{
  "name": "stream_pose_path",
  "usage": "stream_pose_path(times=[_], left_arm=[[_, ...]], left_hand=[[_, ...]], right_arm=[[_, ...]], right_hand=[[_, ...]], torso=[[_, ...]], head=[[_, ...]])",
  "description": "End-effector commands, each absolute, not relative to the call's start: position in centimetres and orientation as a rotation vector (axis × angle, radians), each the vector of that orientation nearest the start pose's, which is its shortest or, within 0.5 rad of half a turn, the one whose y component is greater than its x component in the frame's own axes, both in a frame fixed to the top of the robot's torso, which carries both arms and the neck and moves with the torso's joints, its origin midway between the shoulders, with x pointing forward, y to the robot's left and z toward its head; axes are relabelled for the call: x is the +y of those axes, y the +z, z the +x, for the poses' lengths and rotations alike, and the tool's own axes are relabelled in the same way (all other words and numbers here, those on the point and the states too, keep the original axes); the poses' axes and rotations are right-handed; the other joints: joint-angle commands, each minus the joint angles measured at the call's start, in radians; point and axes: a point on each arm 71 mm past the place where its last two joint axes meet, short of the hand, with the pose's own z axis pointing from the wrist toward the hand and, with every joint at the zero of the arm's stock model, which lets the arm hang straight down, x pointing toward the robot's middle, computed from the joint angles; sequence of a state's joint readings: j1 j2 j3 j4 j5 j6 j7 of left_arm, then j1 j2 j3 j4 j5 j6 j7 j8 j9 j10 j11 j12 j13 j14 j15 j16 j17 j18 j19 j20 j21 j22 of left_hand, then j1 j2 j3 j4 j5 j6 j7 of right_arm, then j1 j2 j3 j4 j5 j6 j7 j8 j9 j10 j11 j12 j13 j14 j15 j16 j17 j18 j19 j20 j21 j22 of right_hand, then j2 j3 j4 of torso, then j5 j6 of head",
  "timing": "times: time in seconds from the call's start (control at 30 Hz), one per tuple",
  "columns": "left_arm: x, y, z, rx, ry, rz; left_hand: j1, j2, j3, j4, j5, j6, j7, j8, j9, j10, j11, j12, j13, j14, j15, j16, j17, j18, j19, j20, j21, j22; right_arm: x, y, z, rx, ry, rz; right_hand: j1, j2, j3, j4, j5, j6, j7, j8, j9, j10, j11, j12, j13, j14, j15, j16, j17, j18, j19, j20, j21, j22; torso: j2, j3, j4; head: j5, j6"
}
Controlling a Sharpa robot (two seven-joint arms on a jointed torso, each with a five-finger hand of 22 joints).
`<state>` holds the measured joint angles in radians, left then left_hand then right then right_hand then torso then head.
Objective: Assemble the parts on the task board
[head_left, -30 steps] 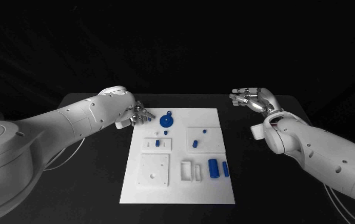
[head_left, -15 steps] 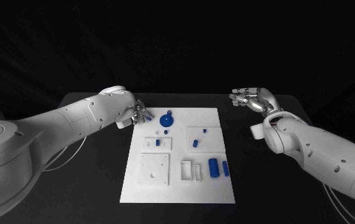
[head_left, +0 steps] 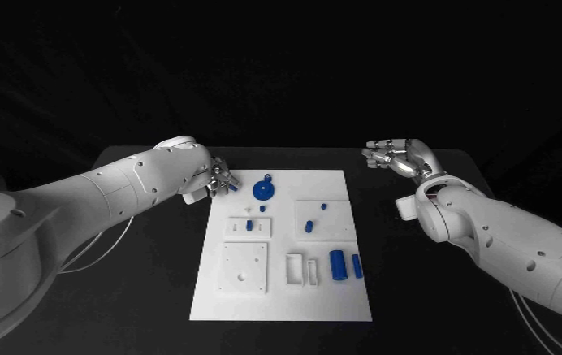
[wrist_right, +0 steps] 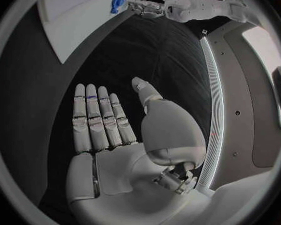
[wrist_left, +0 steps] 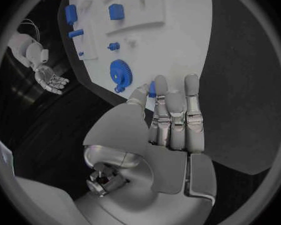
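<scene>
Two white, smooth-shelled arms reach over a matte black table (head_left: 140, 290), each ending in a silver metal hand. Between them lies the task board (head_left: 281, 306), a flat white rectangular plate with shallow raised frames and pockets. Small glossy blue parts sit on it: a round toothed gear (head_left: 265, 190) near the board's far left corner, a short peg (head_left: 309, 227) nearer the board's middle, and a cylinder (head_left: 337, 265) standing beside a thinner bar (head_left: 356, 268) toward the board's near right side.

Compared with a second ago, nothing on the board has shifted, and both hands stay where they were.

The left hand (head_left: 219, 182) hovers at the board's far left edge, just beside the gear. In the left wrist view its fingers (wrist_left: 178, 120) are bent and slightly apart, and a small blue piece (wrist_left: 152, 89) shows at the fingertips; whether it is pinched or merely lies behind them cannot be told. The right hand (head_left: 395, 158) is raised off the board's far right corner, well apart from every part, its fingers (wrist_right: 97, 120) straight, thumb held apart, palm holding nothing.
</scene>
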<state>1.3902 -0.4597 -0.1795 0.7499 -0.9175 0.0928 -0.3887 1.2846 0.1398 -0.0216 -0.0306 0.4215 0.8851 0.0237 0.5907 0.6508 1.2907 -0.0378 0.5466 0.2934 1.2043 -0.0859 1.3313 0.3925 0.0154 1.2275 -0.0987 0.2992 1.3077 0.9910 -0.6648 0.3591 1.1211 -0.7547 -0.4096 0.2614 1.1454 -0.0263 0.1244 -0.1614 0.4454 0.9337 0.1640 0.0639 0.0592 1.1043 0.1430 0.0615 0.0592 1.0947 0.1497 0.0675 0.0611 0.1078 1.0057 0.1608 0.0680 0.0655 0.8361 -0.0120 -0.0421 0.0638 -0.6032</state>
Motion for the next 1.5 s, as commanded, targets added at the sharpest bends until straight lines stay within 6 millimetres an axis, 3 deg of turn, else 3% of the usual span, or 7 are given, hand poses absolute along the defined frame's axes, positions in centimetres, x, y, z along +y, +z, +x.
stream_pose_path(times=[0.03, 0.2, 0.57, 0.77, 1.0, 1.5], left_arm=[[25.8, -17.7, 61.2, 2.071, -0.238, -0.493], [26.0, -17.6, 60.7, 2.059, -0.246, -0.519], [25.9, -17.3, 58.0, 2.042, -0.268, -0.566], [25.8, -17.3, 56.2, 2.039, -0.263, -0.561], [25.1, -17.3, 54.6, 2.024, -0.261, -0.528], [23.7, -18.3, 52.3, 1.978, -0.254, -0.422]], left_hand=[[-0.008, 0.008, 0.033, -0.016, 0.008, 0.012, -0.013, 0.019, 0.081, 0.016, -0.004, -0.003, 0.0, 0.012, -0.005, 0.005, 0.007, -0.002, 0.003, -0.011, 0.009, 0.021], [-0.031, -0.003, 0.064, -0.027, 0.023, 0.028, -0.018, 0.005, 0.13, 0.037, -0.009, -0.016, 0.003, 0.027, -0.01, -0.006, 0.033, -0.004, 0.007, -0.016, 0.022, 0.019], [-0.041, -0.008, 0.077, -0.037, 0.037, 0.049, -0.024, -0.004, 0.154, 0.063, -0.016, -0.025, 0.008, 0.05, -0.017, -0.018, 0.06, -0.004, 0.018, -0.023, 0.034, 0.019], [-0.047, -0.012, 0.08, -0.043, 0.047, 0.061, -0.027, -0.01, 0.158, 0.081, -0.021, -0.032, 0.01, 0.065, -0.021, -0.023, 0.078, -0.004, 0.027, -0.028, 0.042, 0.02], [-0.052, -0.016, 0.081, -0.047, 0.058, 0.074, -0.032, -0.018, 0.161, 0.102, -0.029, -0.023, 0.026, 0.091, -0.03, -0.018, 0.104, -0.003, 0.041, -0.036, 0.072, 0.02], [-0.053, -0.021, 0.08, -0.047, 0.064, 0.089, -0.035, -0.031, 0.16, 0.122, -0.033, -0.036, 0.03, 0.115, -0.034, -0.029, 0.153, -0.002, 0.044, -0.04, 0.094, 0.019]], right_arm=[[-26.0, -18.3, 55.7, 1.299, 1.08, 0.702], [-26.2, -18.3, 55.6, 1.298, 1.076, 0.703], [-26.7, -18.3, 55.6, 1.296, 1.065, 0.704], [-26.7, -18.3, 55.6, 1.3, 1.056, 0.683], [-26.7, -18.4, 55.7, 1.303, 1.052, 0.674], [-26.6, -18.6, 55.7, 1.308, 1.051, 0.666]], right_hand=[[-0.003, 0.006, 0.0, 0.002, 0.005, -0.001, -0.001, -0.005, 0.0, -0.007, 0.001, -0.003, -0.001, -0.006, 0.0, -0.006, -0.001, 0.019, -0.004, -0.002, -0.001, -0.001], [-0.004, 0.006, 0.0, 0.003, 0.008, -0.002, 0.0, -0.005, 0.0, -0.007, 0.001, -0.003, -0.001, -0.007, 0.0, -0.006, -0.001, 0.019, -0.004, -0.002, -0.001, -0.001], [-0.005, 0.006, -0.001, 0.004, 0.009, -0.002, 0.0, -0.005, 0.0, -0.007, 0.001, -0.003, -0.001, -0.007, 0.0, -0.006, -0.001, 0.019, -0.005, -0.002, -0.001, -0.001], [-0.003, 0.006, -0.001, 0.005, 0.011, -0.003, 0.0, -0.005, 0.0, -0.008, 0.001, -0.003, -0.001, -0.007, 0.0, -0.006, -0.001, 0.019, -0.005, -0.001, -0.001, -0.001], [-0.003, 0.006, -0.001, 0.005, 0.011, -0.003, 0.0, -0.005, 0.0, -0.008, 0.001, -0.003, -0.001, -0.007, 0.0, -0.006, -0.001, 0.019, -0.005, -0.001, -0.001, -0.001], [-0.003, 0.006, -0.001, 0.005, 0.012, -0.003, 0.0, -0.005, 0.0, -0.008, 0.001, -0.003, -0.001, -0.007, 0.0, -0.006, -0.001, 0.019, -0.004, -0.002, -0.001, -0.001]], torso=[[-0.001, -0.0006, 0.0006], [-0.002, 0.0002, 0.0032], [-0.01, -0.0048, 0.015], [-0.012, -0.0067, 0.0184], [-0.011, -0.0073, 0.0186], [-0.01, -0.0049, 0.0153]], head=[[0.0, -0.002], [0.003, -0.003], [0.0, -0.02], [0.002, -0.026], [0.01, -0.031], [0.019, -0.043]])
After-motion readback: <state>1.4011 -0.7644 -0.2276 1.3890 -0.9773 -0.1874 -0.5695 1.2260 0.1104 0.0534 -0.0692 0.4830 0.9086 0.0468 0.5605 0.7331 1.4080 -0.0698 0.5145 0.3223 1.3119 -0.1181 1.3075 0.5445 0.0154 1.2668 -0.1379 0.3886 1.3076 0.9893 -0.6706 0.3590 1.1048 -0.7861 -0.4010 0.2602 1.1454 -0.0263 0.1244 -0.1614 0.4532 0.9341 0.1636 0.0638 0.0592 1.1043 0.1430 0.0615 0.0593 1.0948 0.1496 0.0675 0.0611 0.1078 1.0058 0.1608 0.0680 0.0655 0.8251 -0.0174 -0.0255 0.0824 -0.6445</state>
